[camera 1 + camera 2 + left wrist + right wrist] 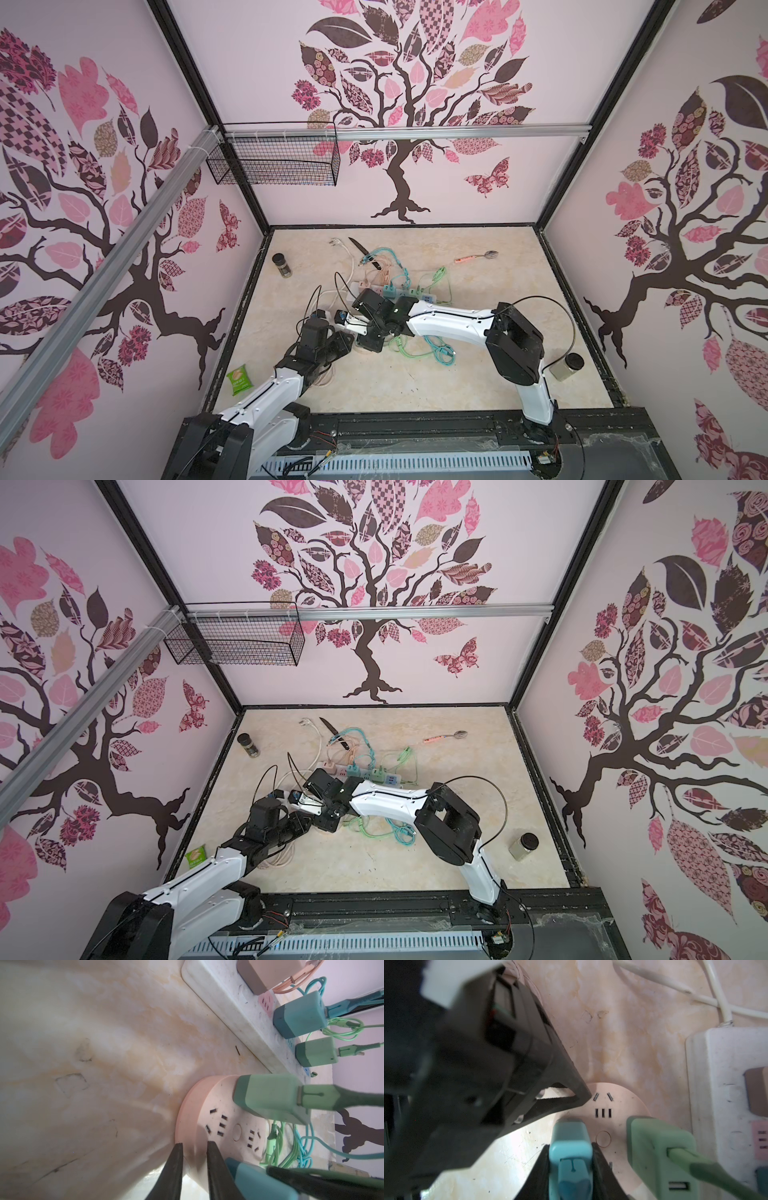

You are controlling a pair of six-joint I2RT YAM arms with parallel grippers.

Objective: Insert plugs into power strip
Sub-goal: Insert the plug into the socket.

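Right fingers [602, 1167] are clamped on the sides of the teal plug [571, 1142] and aim it at the round pink socket hub [623, 1103], probably to line up its prongs. Left fingers [176, 1169] are drawn almost together and press on the hub's rim, I think to stop it sliding on the tabletop [83, 1043]. Just beyond, on the far side, lies the white power strip [220, 1005], a peach plug [259, 972] seated in it.

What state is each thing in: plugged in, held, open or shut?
Left gripper: shut, tips at round pink socket rim.
Right gripper: shut on teal adapter.
Green adapter: plugged into round pink socket.
White power strip: three sockets filled.
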